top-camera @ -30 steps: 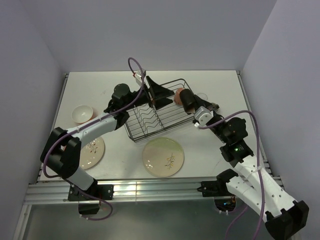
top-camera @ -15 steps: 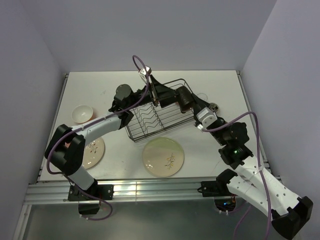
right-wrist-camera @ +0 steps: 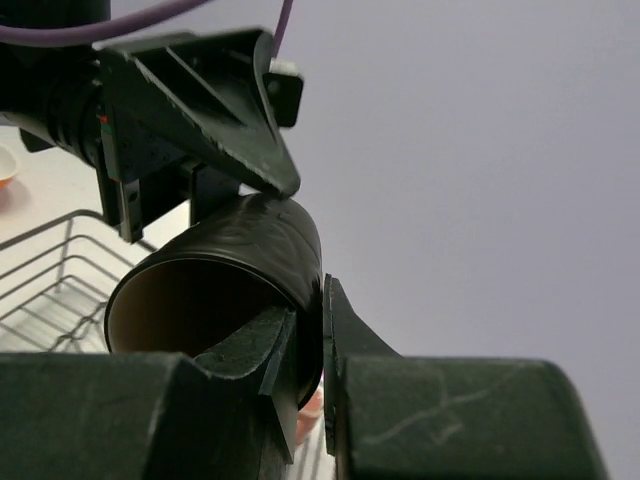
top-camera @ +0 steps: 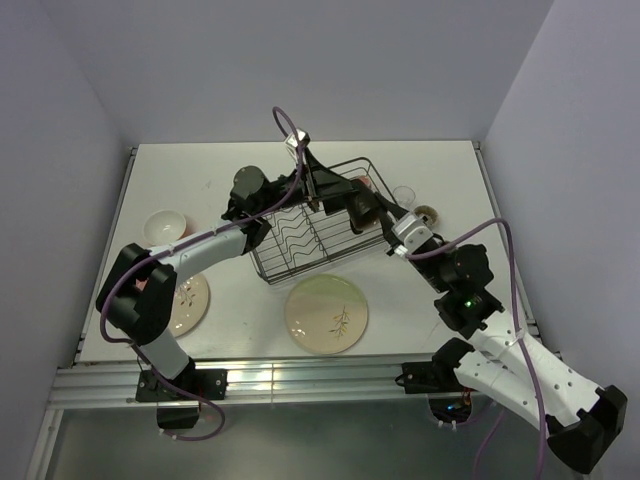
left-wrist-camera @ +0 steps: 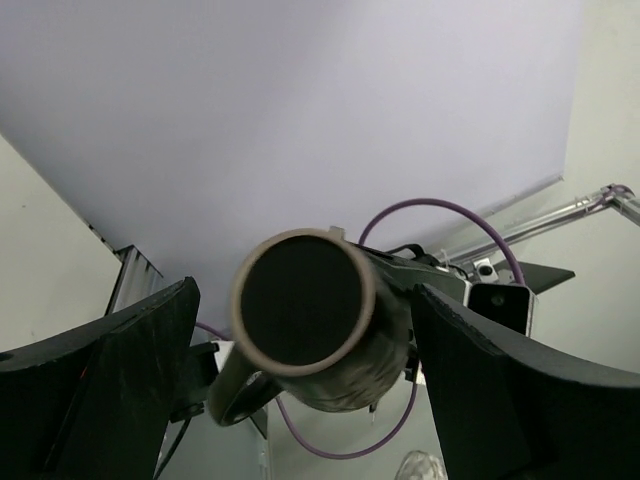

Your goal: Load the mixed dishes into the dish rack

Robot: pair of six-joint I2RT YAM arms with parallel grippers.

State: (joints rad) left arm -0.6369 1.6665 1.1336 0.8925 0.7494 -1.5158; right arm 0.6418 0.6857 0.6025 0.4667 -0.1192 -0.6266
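My right gripper [top-camera: 380, 216] [right-wrist-camera: 312, 305] is shut on the rim wall of a brown mug [top-camera: 360, 205] [right-wrist-camera: 230, 270], one finger inside and one outside. It holds the mug on its side above the right part of the black wire dish rack [top-camera: 300, 240]. My left gripper [top-camera: 330, 190] [left-wrist-camera: 305, 290] is open, with a finger on each side of the mug's base [left-wrist-camera: 310, 320]; the left wrist view shows gaps on both sides. A green-tinted plate [top-camera: 327, 313] lies in front of the rack. A pink-tinted plate [top-camera: 188, 303] lies partly under my left arm. An orange bowl [top-camera: 163, 227] sits at the left.
A clear glass [top-camera: 403, 194] and a small olive mug [top-camera: 430, 213] stand right of the rack. Something pink [top-camera: 366, 184] [right-wrist-camera: 312, 412] shows in the rack's far right corner, below the held mug. Walls close in the table at the back and both sides.
The right gripper has carried the brown mug left, over the rack. The left gripper has swung right and now brackets the mug's base.
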